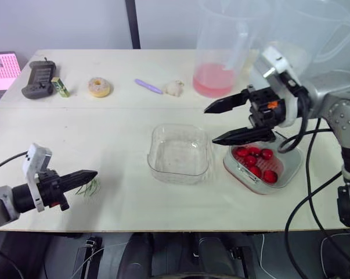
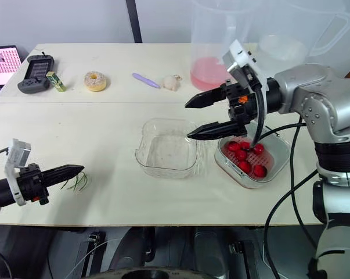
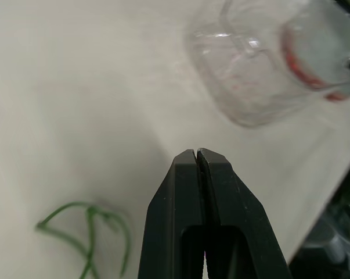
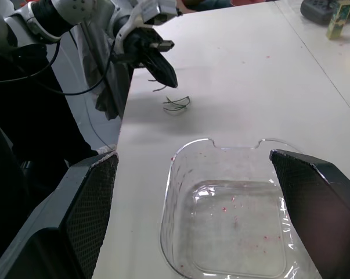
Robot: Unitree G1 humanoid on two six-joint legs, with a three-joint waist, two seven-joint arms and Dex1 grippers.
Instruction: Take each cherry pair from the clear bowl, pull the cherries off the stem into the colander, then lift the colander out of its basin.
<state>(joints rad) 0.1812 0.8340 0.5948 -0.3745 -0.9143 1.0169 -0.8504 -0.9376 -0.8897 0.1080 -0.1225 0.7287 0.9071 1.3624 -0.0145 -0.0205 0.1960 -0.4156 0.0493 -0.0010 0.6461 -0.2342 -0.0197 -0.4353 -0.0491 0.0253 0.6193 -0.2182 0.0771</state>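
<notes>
The clear bowl sits mid-table and holds no cherries, only faint red specks. To its right, the colander rests in its basin with several red cherries inside. My right gripper hovers open above the gap between bowl and colander, with nothing between its fingers. The right wrist view looks down on the bowl between my open right gripper. My left gripper is shut and empty near the front left edge, its tip just above a small heap of green stems.
At the back stand a clear pitcher of pink liquid and a second pitcher. Along the back left lie a donut, a purple stick, a white lump, a black controller and a small green box.
</notes>
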